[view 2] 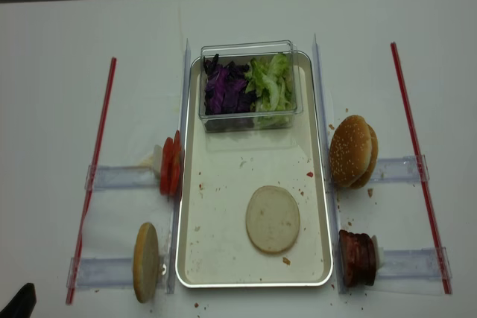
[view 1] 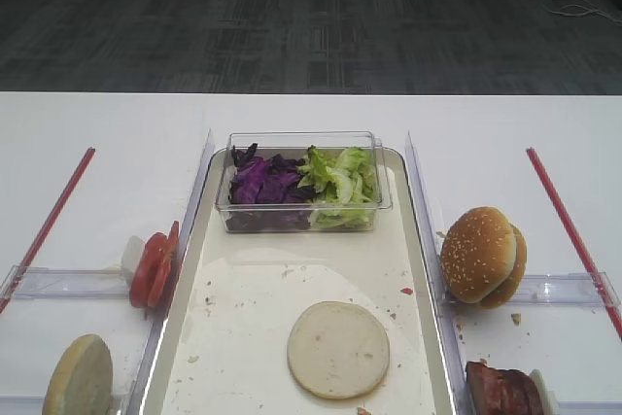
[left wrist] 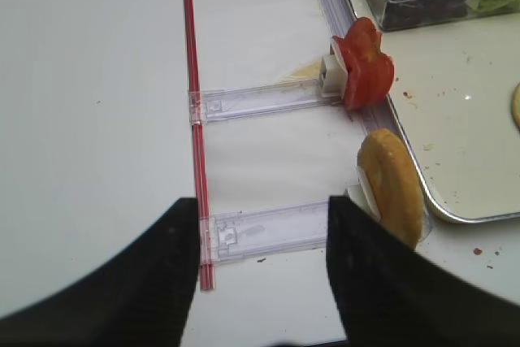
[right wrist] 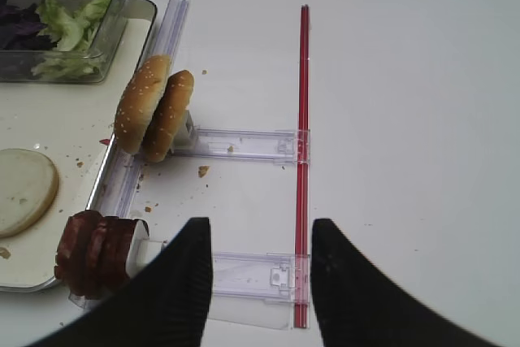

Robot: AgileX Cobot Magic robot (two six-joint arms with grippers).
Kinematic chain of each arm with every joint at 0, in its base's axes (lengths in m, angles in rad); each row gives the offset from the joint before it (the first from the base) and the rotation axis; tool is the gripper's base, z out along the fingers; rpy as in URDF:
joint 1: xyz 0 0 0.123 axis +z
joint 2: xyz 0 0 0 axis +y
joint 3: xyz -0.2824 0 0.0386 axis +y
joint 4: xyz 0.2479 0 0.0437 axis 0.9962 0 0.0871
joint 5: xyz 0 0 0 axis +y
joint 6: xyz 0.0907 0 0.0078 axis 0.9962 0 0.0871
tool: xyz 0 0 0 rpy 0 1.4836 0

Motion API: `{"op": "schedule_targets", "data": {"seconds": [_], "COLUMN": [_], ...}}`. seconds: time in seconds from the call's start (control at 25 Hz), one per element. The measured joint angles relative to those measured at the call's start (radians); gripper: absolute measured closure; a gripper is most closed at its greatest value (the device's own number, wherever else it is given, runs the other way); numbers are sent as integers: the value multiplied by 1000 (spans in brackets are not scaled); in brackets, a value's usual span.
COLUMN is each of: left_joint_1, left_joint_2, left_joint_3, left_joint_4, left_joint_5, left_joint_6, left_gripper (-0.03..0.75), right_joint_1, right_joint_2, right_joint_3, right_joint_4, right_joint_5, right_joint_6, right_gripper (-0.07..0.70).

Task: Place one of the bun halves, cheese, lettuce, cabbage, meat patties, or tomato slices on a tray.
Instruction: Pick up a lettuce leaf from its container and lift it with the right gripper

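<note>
A flat pale bun half (view 1: 338, 349) lies on the cream tray (view 1: 233, 337), toward its near end. At the tray's far end a clear tub holds purple cabbage (view 1: 264, 182) and green lettuce (view 1: 340, 177). Tomato slices (left wrist: 363, 71) and an upright bun half (left wrist: 392, 186) stand in racks left of the tray. Two sesame bun halves (right wrist: 154, 109) and meat patties (right wrist: 93, 251) stand in racks on the right. My left gripper (left wrist: 264, 274) is open short of the near left rack, holding nothing. My right gripper (right wrist: 260, 282) is open short of the near right rack.
Narrow clear plastic racks (view 2: 119, 177) (view 2: 399, 170) run along both sides of the tray. A red strip (view 2: 95, 161) lies on the far left and another red strip (view 2: 416, 154) on the far right. Crumbs dot the tray and the table (view 2: 52, 72) near the buns.
</note>
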Motion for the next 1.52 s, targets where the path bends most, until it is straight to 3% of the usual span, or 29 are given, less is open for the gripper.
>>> {"op": "schedule_targets", "data": {"seconds": [0.96,1.24,1.52], "left_joint_1": [0,0,0], "left_joint_2": [0,0,0], "left_joint_3": [0,0,0], "left_joint_4": [0,0,0], "left_joint_5": [0,0,0], "left_joint_6": [0,0,0], "left_gripper": [354,354,354], "right_joint_1": [0,0,0], "right_joint_2": [22,225,535], "right_joint_3": [0,-36,-211], "right_joint_4": [34,50,54], "right_joint_5": [-9,-7,5], "right_joint_6": [53,55,58], "right_gripper": [291,227,139]}}
